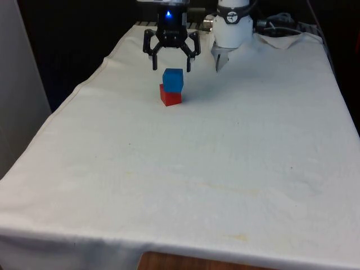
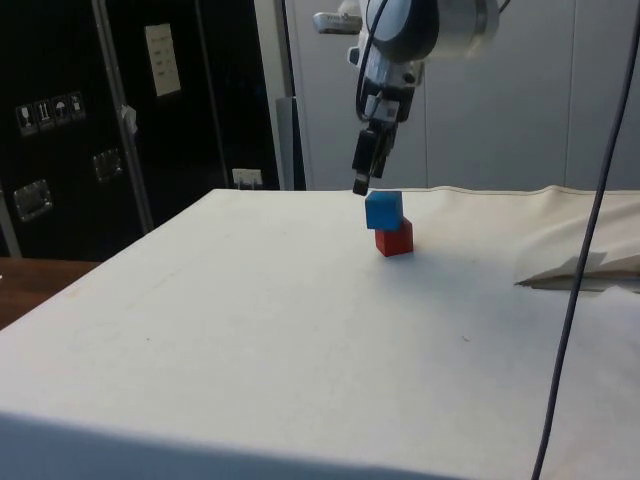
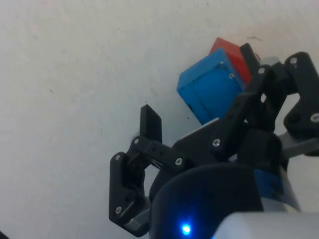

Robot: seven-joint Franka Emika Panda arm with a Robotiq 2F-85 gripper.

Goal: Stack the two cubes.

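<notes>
A blue cube (image 1: 173, 80) rests on top of a red cube (image 1: 170, 95) on the white cloth, towards the table's far end. The same stack appears in the side view, blue cube (image 2: 384, 209) over red cube (image 2: 394, 238), set slightly askew. My black gripper (image 1: 171, 65) hangs just above the blue cube, open, its fingers spread wider than the cube and touching nothing. In the side view the gripper (image 2: 361, 184) sits just above the stack's upper corner. The wrist view has the blue cube (image 3: 212, 87) and red cube (image 3: 230, 53) between the spread fingertips (image 3: 151, 121).
The white cloth (image 1: 214, 169) covers the table; its edges fall off at the front view's left and right. Another arm's white wrist hangs behind the stack. Crumpled cloth (image 2: 580, 270) lies at the side view's right.
</notes>
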